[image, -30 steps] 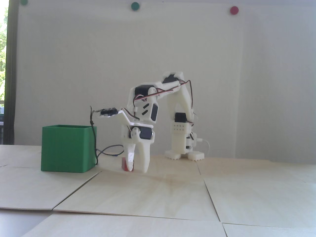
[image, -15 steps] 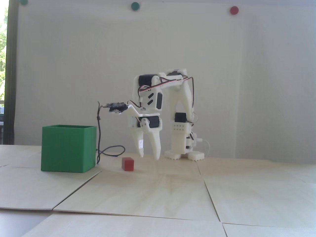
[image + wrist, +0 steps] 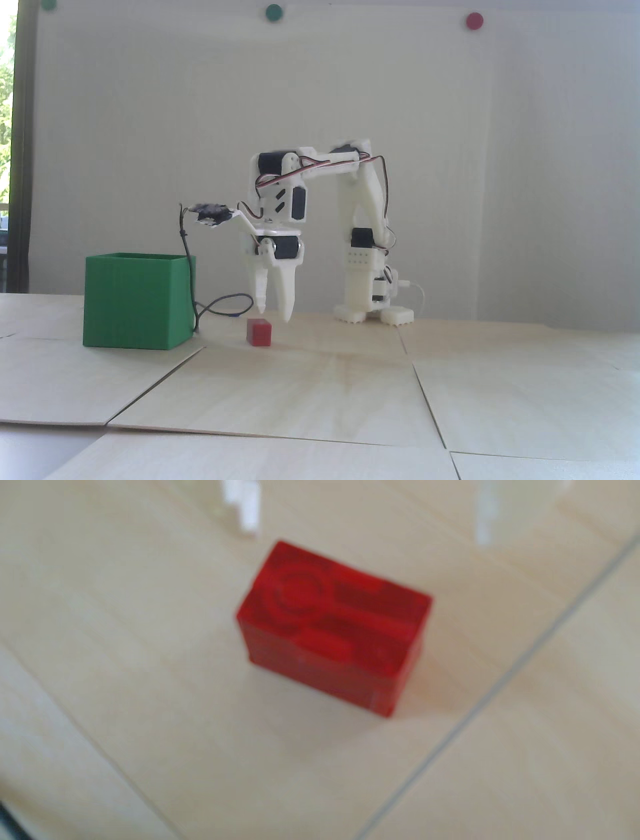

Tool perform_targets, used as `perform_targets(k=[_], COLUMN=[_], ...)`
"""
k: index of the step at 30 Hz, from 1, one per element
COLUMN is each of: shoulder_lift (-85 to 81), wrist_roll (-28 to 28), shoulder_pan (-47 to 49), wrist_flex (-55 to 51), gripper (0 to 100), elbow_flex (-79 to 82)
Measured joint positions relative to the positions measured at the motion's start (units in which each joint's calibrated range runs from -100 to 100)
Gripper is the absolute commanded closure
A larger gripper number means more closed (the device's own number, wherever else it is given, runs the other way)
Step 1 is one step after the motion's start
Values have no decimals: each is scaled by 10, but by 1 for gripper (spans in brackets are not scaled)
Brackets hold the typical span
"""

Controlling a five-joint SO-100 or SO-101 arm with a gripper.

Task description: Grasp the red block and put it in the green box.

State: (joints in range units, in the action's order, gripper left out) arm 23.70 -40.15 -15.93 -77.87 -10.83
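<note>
Here the fixed view takes in the whole setup: pale wooden table panels with dark seams, a white wall behind carrying two green dots and one red dot, and the white arm bent over with its wrist pointing down. The wrist view gives none of that; it shows only tabletop, two seams, and a close, soft-focus look at the red block, whose top face bears a raised ring and bar pattern that the fixed view is too far off to show. The green box stands on the table at the left of the fixed view, well apart from the arm's base, open at the top; its inside is hidden from this low angle. A dark cable hangs from the small camera bracket beside the wrist, drops in front of the box's right edge and loops on the table. The gripper hangs tips down with its two fingers parted by a modest gap and nothing between them, the tips just above the table. The red block sits on the table just below and slightly left of the tips, near the box's right side, not touched. In the wrist view the fingertips are blurred and cut off by the top edge.
</note>
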Motion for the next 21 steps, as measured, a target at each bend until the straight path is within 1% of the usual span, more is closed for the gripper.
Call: perform_targets(k=[13,21], shoulder_lift=[0,0], wrist_roll=[12,48], shoulder_pan=[-11,-25], wrist_flex=[0,0], gripper=[78,78], elbow_flex=[4,4])
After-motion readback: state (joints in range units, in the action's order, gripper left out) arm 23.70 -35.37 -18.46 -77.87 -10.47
